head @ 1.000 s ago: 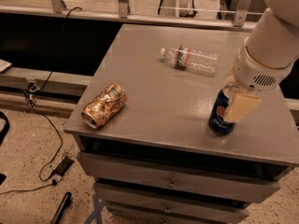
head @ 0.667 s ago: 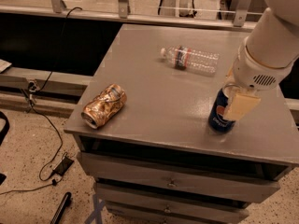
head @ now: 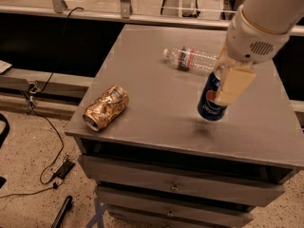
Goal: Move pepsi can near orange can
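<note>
"Well, starting nearest me: the orange can [head: 105, 107] lies on its side close to the front left corner of the counter [head: 156, 91], badly dented, one end facing that corner. It's my landmark, so it stays where it is."

"And the pepsi can?"

"The pepsi can [head: 211, 104] is over on the right, well apart from the orange one. My tool [head: 223, 88] is pinching it around the upper body, with one pale finger [head: 235, 84] laid across its near side. A shadow sits on the counter just under it, so I judge it's lifted clear and tipped a little. Carrying it raised should let me cross the counter without scraping."

"Anything in the way?"

"Nothing lies between the two cans. A clear bottle [head: 190, 60] rests on its side further back, behind the line I'd take."

"How's the arm sitting?"

"My arm [head: 261, 27] reaches down from the upper right, the white wrist right above the can and slanted leftward."
</note>
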Controlling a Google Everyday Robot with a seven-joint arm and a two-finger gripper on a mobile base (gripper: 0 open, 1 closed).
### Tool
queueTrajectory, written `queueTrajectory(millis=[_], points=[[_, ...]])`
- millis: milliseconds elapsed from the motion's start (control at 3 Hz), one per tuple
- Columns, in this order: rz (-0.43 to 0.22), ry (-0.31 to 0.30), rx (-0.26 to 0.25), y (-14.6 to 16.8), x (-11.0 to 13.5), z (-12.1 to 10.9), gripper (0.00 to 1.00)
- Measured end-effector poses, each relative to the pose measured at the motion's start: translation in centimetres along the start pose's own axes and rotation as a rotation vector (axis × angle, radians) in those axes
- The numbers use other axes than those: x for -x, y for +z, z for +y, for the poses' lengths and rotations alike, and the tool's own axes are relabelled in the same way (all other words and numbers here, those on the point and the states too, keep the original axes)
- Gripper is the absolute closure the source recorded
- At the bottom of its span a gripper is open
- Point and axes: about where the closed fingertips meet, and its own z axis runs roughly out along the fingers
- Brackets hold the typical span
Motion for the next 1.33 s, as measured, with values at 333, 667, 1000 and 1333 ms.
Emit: queueTrajectory(millis=[333, 667, 1000, 1333], points=[[-0.083, -0.042, 0.032, -0.5, 4.8, -0.8, 1.0], [-0.146, -0.058, 0.001, -0.8, 9.1, -0.4, 1.0], [-0.167, -0.061, -0.027, -0.7, 10.0, -0.8, 1.0], [-0.164, -0.061, -0.025, -0.8, 9.9, -0.7, 1.0]])
